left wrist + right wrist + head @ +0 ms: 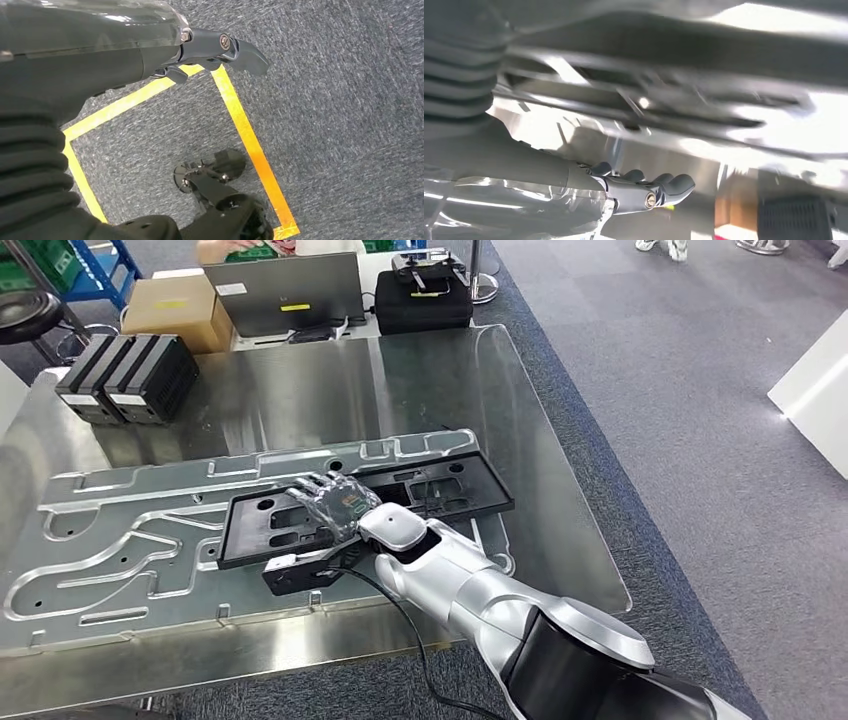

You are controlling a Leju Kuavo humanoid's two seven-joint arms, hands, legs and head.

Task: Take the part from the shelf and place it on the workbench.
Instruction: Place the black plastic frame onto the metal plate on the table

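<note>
Steel workbench stands on grey carpet, bearing black part.

Bright, even overhead light in the head view, with soft glare streaks on the steel workbench. The left wrist view is sharp and evenly lit. The right wrist view is heavily blurred, with blown-out white patches

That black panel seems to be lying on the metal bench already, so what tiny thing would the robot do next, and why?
Probably lift the right robot hand straight up and away. The black part already lies flat on the grooved metal plate on the workbench, and the fingers lie spread over it rather than wrapped around it.
</note>
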